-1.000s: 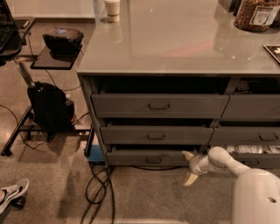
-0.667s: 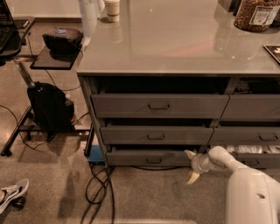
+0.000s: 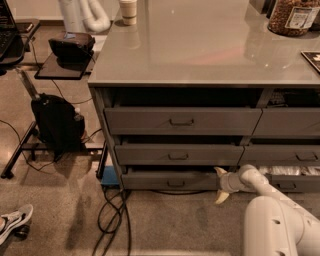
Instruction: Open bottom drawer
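Observation:
The bottom drawer [image 3: 170, 180] is the lowest, shallow dark-grey front in the left stack under the counter, with a small pull handle [image 3: 176, 183] at its middle. It stands slightly out from the cabinet, like the two taller drawers above it. My gripper [image 3: 220, 184] is at the right end of that drawer front, close to the floor and well right of the handle. Its two pale fingers are spread, one up [image 3: 219, 171] and one down [image 3: 221, 198], with nothing between them. My white arm [image 3: 265, 192] reaches in from the lower right.
A drawer with white items [image 3: 295, 171] sits in the right stack beside my arm. Cables [image 3: 112, 210] and a blue box [image 3: 107, 175] lie on the floor left of the stack. A black backpack [image 3: 57, 125] and a shoe [image 3: 12, 222] are farther left. A cup [image 3: 128, 11] and a jar [image 3: 292, 17] stand on the counter.
My gripper has shifted slightly down and stays at the right end of the bottom drawer. A white figure has come into view at the top left, behind the counter.

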Controlling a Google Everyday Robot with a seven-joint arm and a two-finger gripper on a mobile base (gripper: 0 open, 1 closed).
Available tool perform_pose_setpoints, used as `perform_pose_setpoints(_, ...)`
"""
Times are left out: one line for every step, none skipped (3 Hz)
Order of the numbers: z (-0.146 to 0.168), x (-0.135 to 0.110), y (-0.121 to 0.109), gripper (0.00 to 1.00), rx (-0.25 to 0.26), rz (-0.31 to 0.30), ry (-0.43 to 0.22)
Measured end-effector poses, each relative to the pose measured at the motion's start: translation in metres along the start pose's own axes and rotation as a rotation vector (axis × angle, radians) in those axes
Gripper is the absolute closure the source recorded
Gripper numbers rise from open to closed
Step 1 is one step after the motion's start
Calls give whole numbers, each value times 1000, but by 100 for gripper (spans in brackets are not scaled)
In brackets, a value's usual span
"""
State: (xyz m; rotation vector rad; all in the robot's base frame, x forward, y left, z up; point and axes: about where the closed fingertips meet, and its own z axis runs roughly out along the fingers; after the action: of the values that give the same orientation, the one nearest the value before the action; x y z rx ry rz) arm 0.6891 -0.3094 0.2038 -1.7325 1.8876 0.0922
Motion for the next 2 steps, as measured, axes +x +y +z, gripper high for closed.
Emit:
perform_pose_setpoints(18,3,-13,0,17,-38,13)
perform_pose_setpoints(35,3,-16,0,5,-77,18)
